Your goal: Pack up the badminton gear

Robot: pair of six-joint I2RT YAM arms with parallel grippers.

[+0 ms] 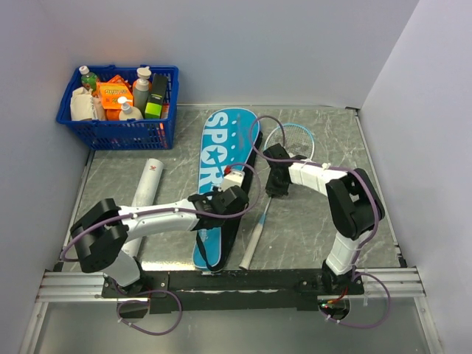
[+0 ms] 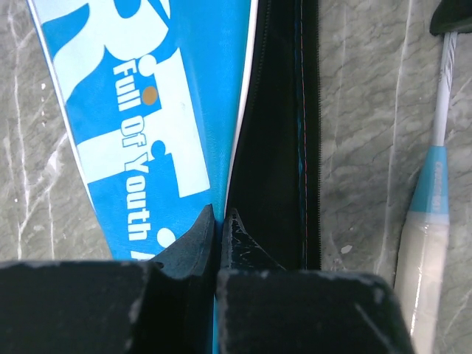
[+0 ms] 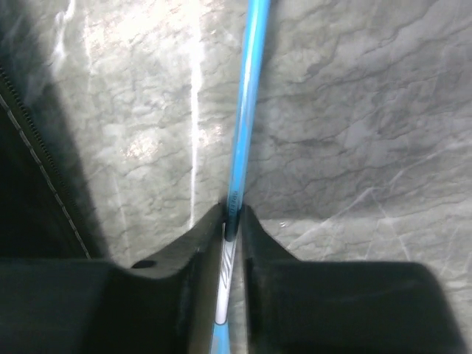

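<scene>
The teal racket cover [image 1: 220,158] lettered "SPORT" lies lengthwise mid-table, its black inside showing along the right edge [image 2: 284,147]. My left gripper [image 1: 221,200] is shut on the cover's upper flap edge [image 2: 220,217], with teal fabric [image 2: 133,110] to its left. The light-blue racket lies to the right of the cover, head [image 1: 291,140] far and white handle [image 1: 251,247] near, also in the left wrist view [image 2: 424,236]. My right gripper [image 1: 276,186] is shut on the racket's thin blue shaft [image 3: 251,88], jaws pressed on both sides [image 3: 233,215]. A long white tube [image 1: 144,193] lies to the left.
A blue plastic basket [image 1: 118,133] of bottles and boxes stands at the far left corner. Grey walls close in the back and both sides. The cover's black zipped edge [image 3: 29,162] lies just left of the right gripper. Purple cables loop over both arms.
</scene>
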